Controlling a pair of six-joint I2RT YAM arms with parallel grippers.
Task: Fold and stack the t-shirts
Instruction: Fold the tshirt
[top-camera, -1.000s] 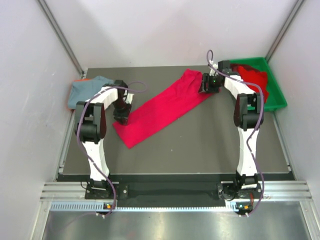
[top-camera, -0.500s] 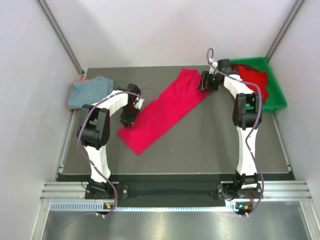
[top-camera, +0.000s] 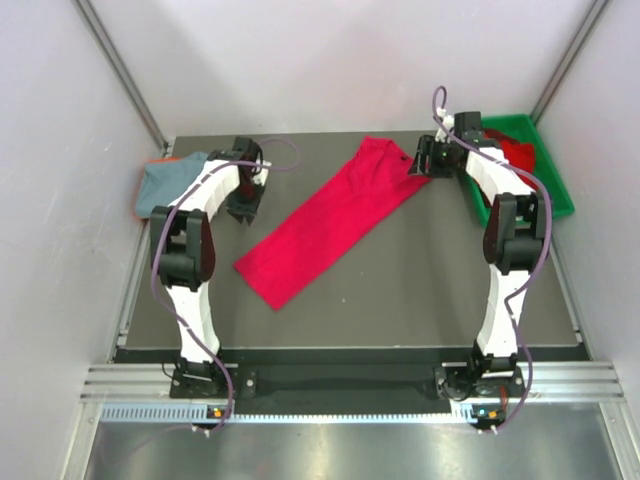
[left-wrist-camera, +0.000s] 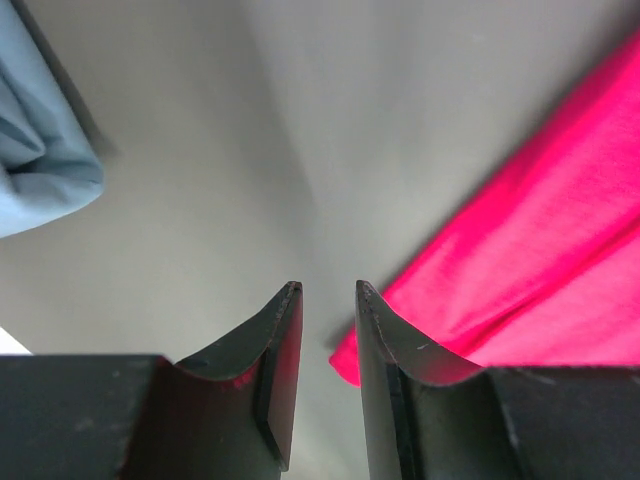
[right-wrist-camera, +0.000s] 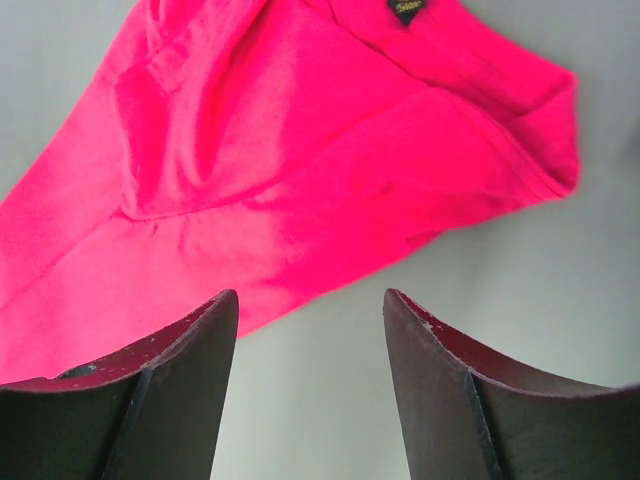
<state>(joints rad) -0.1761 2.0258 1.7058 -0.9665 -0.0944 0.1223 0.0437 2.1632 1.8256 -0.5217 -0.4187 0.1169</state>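
A bright red t-shirt, folded into a long strip, lies flat and diagonal on the dark table. Its collar end, with a black label, points toward the far right. My left gripper hovers just left of the strip's middle, between it and a folded grey-blue t-shirt. In the left wrist view the left gripper stands narrowly open with nothing between its jaws; the red t-shirt lies to their right. My right gripper sits by the collar end. The right gripper is wide open and empty above bare table beside the red cloth.
A green bin at the far right corner holds more red t-shirts. The grey-blue t-shirt rests at the table's far left edge on something orange. White walls close in the table on three sides.
The left gripper let the strip's lower end go and drew back up and left toward the grey-blue shirt. The right gripper backed off to the right. The strip shifted slightly right.
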